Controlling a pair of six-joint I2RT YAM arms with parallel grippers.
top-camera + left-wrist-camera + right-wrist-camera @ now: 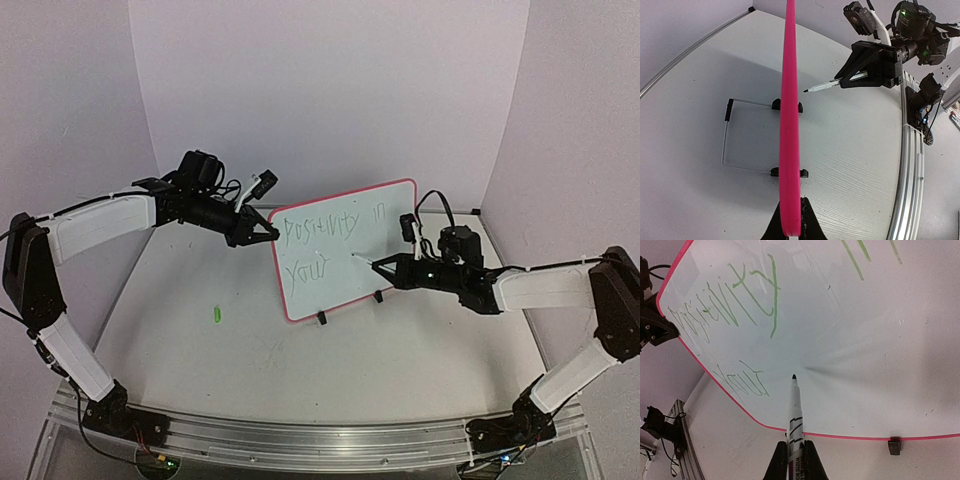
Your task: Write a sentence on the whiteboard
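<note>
The whiteboard is stood upright near the middle of the table, on two black clip feet, its face turned toward the right arm. The left arm is reached forward and bent inward. The left gripper is closed on the board's left edge, and the red-pink rim is pinched between its fingers.

The right arm is folded low and extended leftward. The right gripper is clamped around a marker, whose tip is pointed at bare board right of the lower line. Contact with the surface cannot be confirmed.

The sentence is read in green as "POSITIVITY IN" above "YOUR". A small green object is noted on the table, well left of the board.
</note>
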